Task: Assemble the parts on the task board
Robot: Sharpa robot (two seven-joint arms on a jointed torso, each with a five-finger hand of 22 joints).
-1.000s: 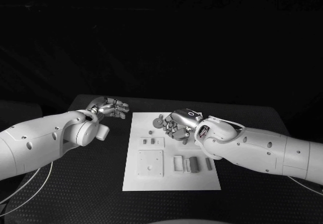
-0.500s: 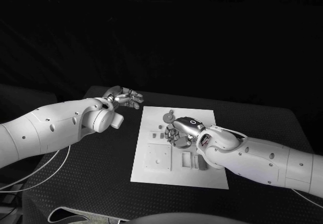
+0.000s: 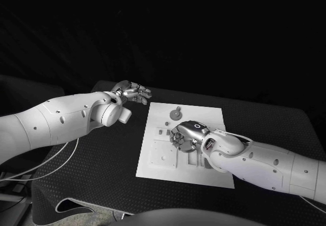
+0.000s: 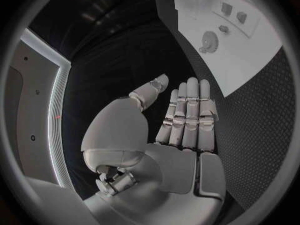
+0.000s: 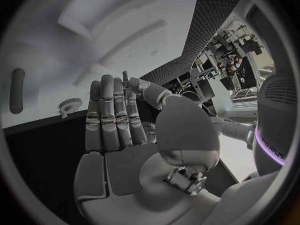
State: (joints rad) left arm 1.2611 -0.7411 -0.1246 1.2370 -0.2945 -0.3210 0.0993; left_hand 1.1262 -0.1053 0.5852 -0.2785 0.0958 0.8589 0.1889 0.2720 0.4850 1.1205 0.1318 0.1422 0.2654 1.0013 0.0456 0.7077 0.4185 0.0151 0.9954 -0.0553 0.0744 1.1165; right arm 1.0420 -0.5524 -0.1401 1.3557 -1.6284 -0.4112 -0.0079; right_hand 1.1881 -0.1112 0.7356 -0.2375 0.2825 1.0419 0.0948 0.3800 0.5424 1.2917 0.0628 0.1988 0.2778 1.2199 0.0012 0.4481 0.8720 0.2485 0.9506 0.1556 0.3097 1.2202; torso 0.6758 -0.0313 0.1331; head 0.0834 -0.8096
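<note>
From my remote station I see the board [image 3: 207, 167], a white plate, lying at the centre of the black table [image 3: 272, 127], its long axis running from about 12 to 6 o'clock. My right hand [image 3: 184, 136] hovers over the middle of the board with its palm turned down; the wrist camera shows its fingers [image 5: 115, 115] straight and side by side, a small thin part held between thumb and fingertip. Just past the fingertips, toward 12 o'clock on the board, lies a gear [image 3: 175, 113], round and toothed, flat on the plate and apart from the hand. A few small parts [image 3: 161, 132] sit at the hand's 9 o'clock, and a square recessed block [image 3: 164, 153] lies toward 7 o'clock on the board. My left hand [image 3: 134, 91] hangs off the board over the table, at about 10 o'clock from the plate's far corner; its fingers [image 4: 187, 115] are extended together, thumb apart, holding nothing. From that wrist camera the gear [image 4: 209, 41] shows on the board [image 4: 250, 70] beyond the fingertips.
</note>
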